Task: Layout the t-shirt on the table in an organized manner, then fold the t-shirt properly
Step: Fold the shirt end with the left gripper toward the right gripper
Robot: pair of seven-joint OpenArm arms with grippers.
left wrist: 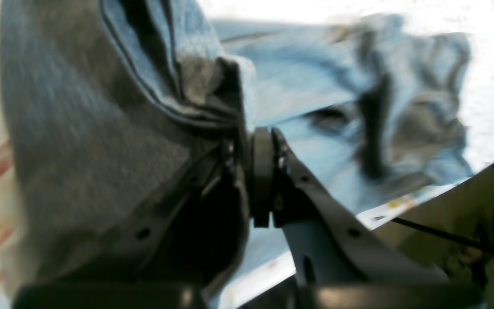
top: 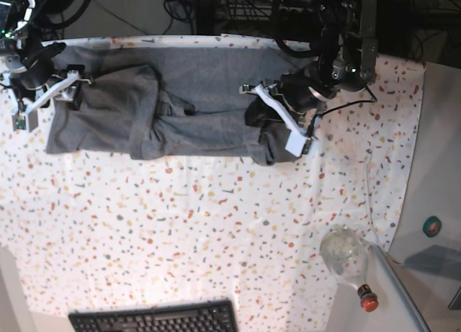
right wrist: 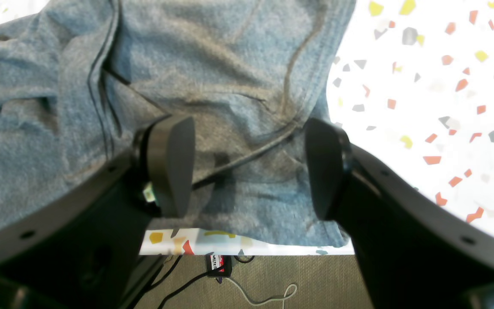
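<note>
- The t-shirt point(top: 180, 109) lies bunched across the counter point(top: 216, 231) at 12 o'clock.
- Left gripper point(left wrist: 247, 141) pinches cloth; right gripper point(right wrist: 249, 165) fingers hover spread.
- Layout step appears underway; next, likely spreading flat.

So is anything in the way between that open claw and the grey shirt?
Nothing visible. The right gripper hangs open directly over the t-shirt, only air between. The left gripper is already shut on it.

This is looking like a robotics lab. Cables point(top: 216, 8) and equipment are crowding behind the table point(top: 216, 224), and a keyboard point(top: 155, 319) is lying at its edge.
</note>
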